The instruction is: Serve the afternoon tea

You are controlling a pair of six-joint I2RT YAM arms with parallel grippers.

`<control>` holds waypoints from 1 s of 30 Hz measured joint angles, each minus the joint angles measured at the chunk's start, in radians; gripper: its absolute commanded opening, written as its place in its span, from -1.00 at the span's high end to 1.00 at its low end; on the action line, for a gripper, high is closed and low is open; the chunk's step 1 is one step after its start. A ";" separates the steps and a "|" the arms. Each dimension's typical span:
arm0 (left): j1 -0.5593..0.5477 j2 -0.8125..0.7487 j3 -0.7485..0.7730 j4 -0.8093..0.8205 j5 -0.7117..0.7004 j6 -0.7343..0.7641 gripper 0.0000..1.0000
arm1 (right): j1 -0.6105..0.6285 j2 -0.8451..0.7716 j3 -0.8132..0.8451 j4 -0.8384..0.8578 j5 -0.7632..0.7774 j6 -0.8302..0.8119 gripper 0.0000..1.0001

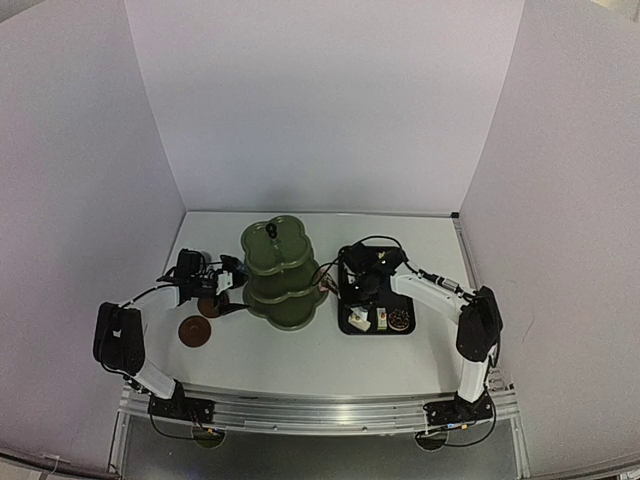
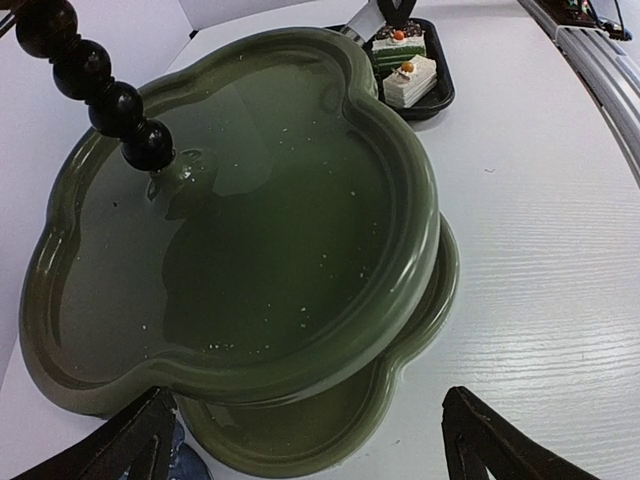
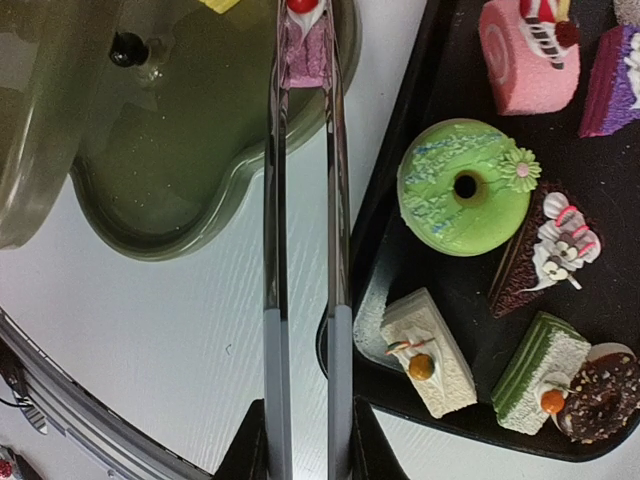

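My right hand [image 3: 305,442] grips the tongs [image 3: 338,200], which pinch a pink pastry [image 3: 305,55] at top centre; my left hand [image 2: 315,432] is released, facing the stand [image 2: 250,230].

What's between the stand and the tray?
In the right wrist view: a strip of bare table, with the tongs running over it, a pink pastry pinched at their tips over the stand.

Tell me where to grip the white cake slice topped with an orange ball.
Best pinch the white cake slice across its long flat sides, coming down from above: it lies flat on the black rectangular tray, with a gap to the green layered slice beside it.
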 measured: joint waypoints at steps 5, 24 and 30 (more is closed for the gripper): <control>0.000 0.000 -0.009 0.040 -0.019 -0.008 -0.86 | 0.013 0.014 0.018 0.006 -0.007 -0.002 0.89; 0.000 0.000 -0.009 0.040 -0.021 -0.007 -0.86 | 0.036 0.062 0.079 -0.024 0.008 -0.039 0.29; 0.000 0.000 -0.009 0.040 -0.021 -0.007 -0.86 | 0.037 0.062 0.114 -0.040 0.010 -0.051 0.23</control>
